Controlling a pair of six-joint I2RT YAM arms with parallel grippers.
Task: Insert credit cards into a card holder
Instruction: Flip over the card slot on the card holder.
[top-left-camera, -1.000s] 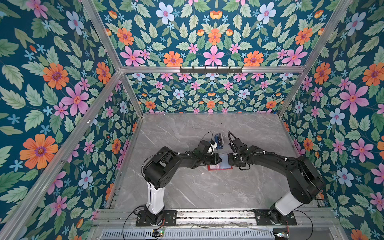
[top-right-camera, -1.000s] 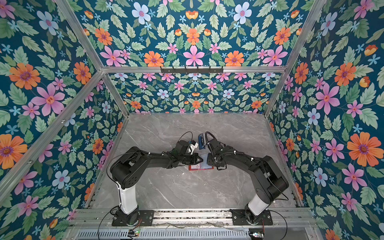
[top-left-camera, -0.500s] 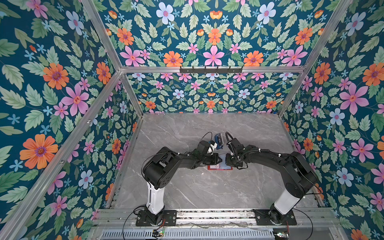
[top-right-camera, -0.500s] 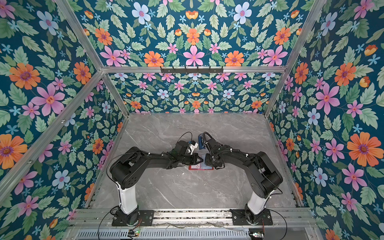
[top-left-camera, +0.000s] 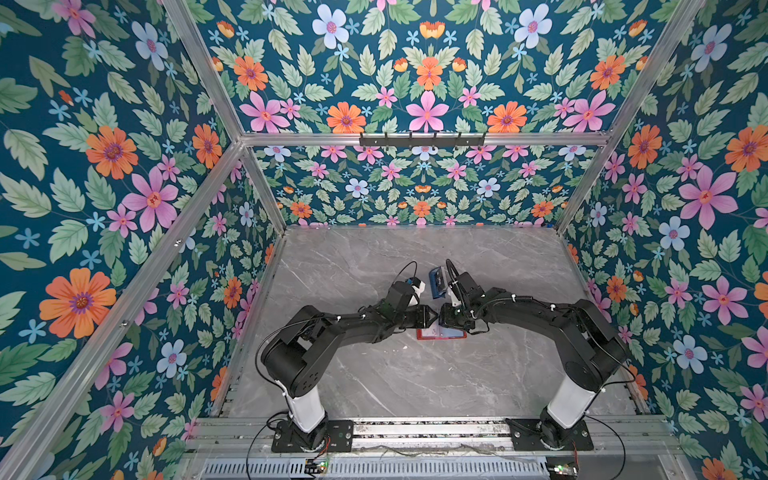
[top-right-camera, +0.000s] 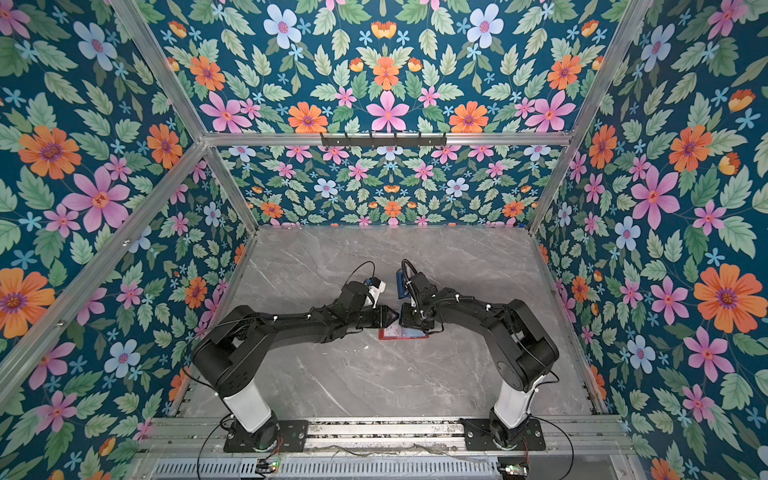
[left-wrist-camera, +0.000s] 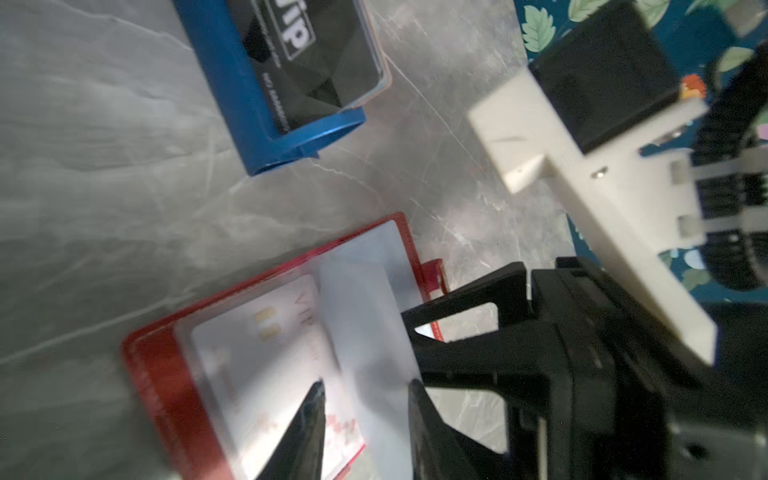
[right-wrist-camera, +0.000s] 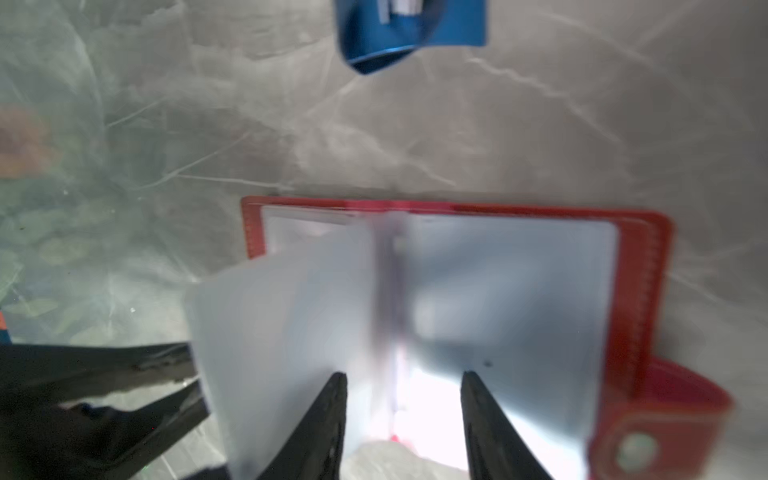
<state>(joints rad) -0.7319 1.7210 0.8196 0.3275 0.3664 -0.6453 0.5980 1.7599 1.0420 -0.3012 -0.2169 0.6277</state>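
The red card holder (top-left-camera: 440, 333) (top-right-camera: 403, 333) lies open on the table, its snap tab (right-wrist-camera: 660, 415) to one side. A pale credit card with gold VIP lettering (left-wrist-camera: 266, 353) sits inside one clear sleeve. A pale sleeve page (left-wrist-camera: 365, 316) (right-wrist-camera: 282, 332) stands up from the fold. My left gripper (left-wrist-camera: 365, 399) (top-left-camera: 432, 318) is open, its fingers either side of that page's edge. My right gripper (right-wrist-camera: 403, 390) (top-left-camera: 446, 321) is open over the holder's fold, tip to tip with the left one. Whether either finger touches the page is blurred.
A small blue card rack (top-left-camera: 437, 282) (top-right-camera: 400, 284) (left-wrist-camera: 291, 124) stands just behind the holder, with a black vip card (left-wrist-camera: 307, 54) in it. Floral walls close in the grey marble table (top-left-camera: 415, 382) on three sides.
Both grippers' jaws have parted from a nearly shut stance. My right gripper has edged a little toward the left one over the holder.
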